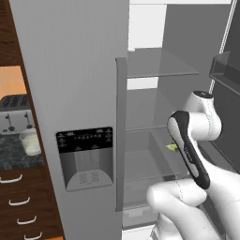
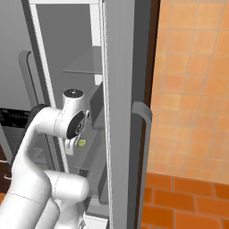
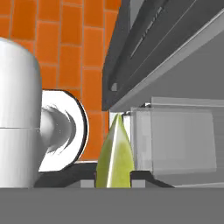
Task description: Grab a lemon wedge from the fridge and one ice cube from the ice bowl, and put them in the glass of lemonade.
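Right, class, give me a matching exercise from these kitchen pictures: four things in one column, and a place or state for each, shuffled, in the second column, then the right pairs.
Things
1. lemon wedge
2. glass of lemonade
3. toaster
4. dispenser panel

Places or states
A. set into the closed grey fridge door
B. clamped between the gripper's finger tips
C. at the back of the counter, silver
D. on the dark counter, in front of the toaster

Pairs: 1-B, 2-D, 3-C, 4-A

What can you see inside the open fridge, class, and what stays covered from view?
Inside the fridge are bare glass shelves and the lemon wedge, pinched between the jaws of the gripper. The arm covers the lower compartment, and the open door hides the right side.
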Robot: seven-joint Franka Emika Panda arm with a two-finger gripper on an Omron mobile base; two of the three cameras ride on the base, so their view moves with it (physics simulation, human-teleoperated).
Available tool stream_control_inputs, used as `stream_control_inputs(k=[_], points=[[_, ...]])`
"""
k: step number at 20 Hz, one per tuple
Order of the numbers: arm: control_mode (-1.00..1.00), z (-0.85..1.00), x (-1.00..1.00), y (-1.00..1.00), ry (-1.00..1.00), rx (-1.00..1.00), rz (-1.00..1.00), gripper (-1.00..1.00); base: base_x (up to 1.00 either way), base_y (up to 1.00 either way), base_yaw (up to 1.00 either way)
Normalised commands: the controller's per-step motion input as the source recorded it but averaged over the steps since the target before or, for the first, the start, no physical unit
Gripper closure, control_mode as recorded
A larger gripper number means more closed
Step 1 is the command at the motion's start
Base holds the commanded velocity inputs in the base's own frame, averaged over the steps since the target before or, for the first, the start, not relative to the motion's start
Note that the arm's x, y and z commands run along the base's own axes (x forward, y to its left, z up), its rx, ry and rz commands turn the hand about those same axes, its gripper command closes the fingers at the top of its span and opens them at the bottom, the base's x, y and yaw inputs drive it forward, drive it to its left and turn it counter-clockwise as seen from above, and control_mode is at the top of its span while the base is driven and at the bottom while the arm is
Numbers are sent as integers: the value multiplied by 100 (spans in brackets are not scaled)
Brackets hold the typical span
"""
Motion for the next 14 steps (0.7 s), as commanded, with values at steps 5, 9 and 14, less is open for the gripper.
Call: stream_control_inputs(k=[5, 9, 14], points=[[-100, 28, -100, 3, -14, -1, 18, 100, 0, 0, 0], [100, 7, -50, 8, -9, -3, 8, 100, -44, 19, 5], [100, 0, 0, 0, 0, 0, 0, 100, -18, 91, 2]])
